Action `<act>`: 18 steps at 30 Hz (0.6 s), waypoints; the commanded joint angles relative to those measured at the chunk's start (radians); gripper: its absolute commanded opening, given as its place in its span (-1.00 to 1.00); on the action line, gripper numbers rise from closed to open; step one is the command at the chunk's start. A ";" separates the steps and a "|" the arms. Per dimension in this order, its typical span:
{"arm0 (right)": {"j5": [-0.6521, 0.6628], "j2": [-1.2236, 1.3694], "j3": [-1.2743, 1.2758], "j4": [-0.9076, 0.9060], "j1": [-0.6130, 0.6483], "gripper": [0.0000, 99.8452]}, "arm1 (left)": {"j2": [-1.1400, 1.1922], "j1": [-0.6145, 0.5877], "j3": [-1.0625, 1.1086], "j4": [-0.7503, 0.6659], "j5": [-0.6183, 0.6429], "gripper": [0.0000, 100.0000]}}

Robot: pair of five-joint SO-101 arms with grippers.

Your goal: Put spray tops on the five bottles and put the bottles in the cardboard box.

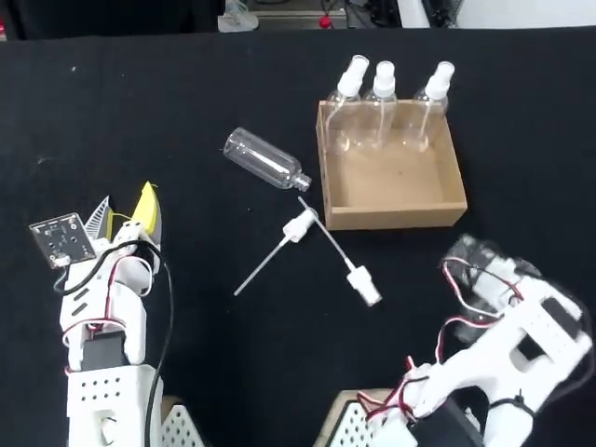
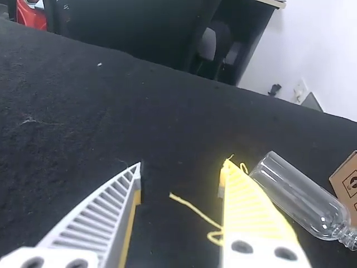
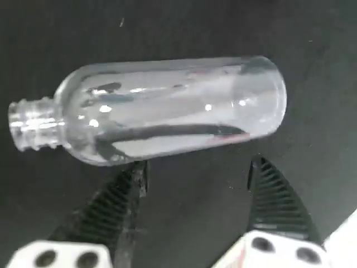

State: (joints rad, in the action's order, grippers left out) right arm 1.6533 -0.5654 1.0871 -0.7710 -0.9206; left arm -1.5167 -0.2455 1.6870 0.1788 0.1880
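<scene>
Three capped bottles [image 1: 382,102] stand along the far wall of the cardboard box [image 1: 396,216]. An uncapped clear bottle [image 1: 265,160] [image 2: 301,198] lies on its side left of the box. Two spray tops with long tubes lie in front of the box, one [image 1: 300,226] nearer it and one [image 1: 363,284] farther out. Another uncapped bottle [image 3: 150,109] [image 1: 464,250] lies at the front right, just beyond my open right gripper [image 3: 198,166] [image 1: 477,270], which touches nothing. My left gripper [image 2: 184,164] [image 1: 126,197] stands open and empty at the left, well away from the lying bottle.
The table is covered in black cloth [image 1: 186,84]. A corner of the box [image 2: 348,178] shows in the left wrist view. Both arm bases sit at the front edge. Dark furniture and clutter lie behind the table.
</scene>
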 commanded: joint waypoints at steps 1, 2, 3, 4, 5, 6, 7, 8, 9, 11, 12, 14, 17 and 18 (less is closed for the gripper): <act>-0.210 -0.041 -0.110 -0.097 0.064 -0.48 | 0.002 0.012 0.021 0.003 -0.005 -0.55; -0.273 -0.041 -0.133 -0.121 0.075 -0.48 | 0.002 0.012 0.021 0.003 -0.005 -0.55; -0.327 -0.041 -0.156 -0.146 0.083 -0.48 | 0.002 0.012 0.021 0.003 -0.005 -0.55; -0.370 -0.041 -0.180 -0.167 0.091 -0.48 | 0.000 0.012 0.021 0.003 -0.005 -0.55; -0.388 -0.041 -0.202 -0.187 0.097 -0.48 | 0.000 0.012 0.021 0.003 -0.005 -0.55; -0.388 -0.039 -0.219 -0.203 0.107 -0.48 | 0.000 0.012 0.021 0.003 -0.005 -0.55; -0.377 -0.039 -0.234 -0.218 0.120 -0.48 | -0.002 0.012 0.021 0.003 -0.005 -0.55; -0.359 -0.039 -0.251 -0.235 0.133 -0.48 | -0.002 0.012 0.021 0.003 -0.005 -0.55; -0.351 -0.039 -0.272 -0.253 0.147 -0.48 | -0.002 0.012 0.021 0.003 -0.005 -0.55; -0.422 -0.035 -0.323 -0.318 0.178 -0.48 | -0.002 0.012 0.021 0.003 -0.005 -0.55; -0.486 -0.033 -0.348 -0.362 0.196 -0.48 | -0.002 0.012 0.021 0.003 -0.005 -0.55; -0.626 -0.033 -0.378 -0.425 0.222 -0.48 | -0.002 0.010 0.021 0.003 -0.005 -0.55; -0.781 -0.033 -0.417 -0.463 0.195 -0.49 | -0.002 0.008 0.021 0.003 -0.005 -0.55; -0.796 -0.033 -0.432 -0.465 0.163 -0.53 | -0.002 0.008 0.021 0.003 -0.005 -0.55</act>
State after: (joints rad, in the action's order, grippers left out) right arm 0.9597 -0.5654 0.7403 -1.2114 -0.7181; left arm -1.5167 -0.2440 1.6870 0.1788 0.1880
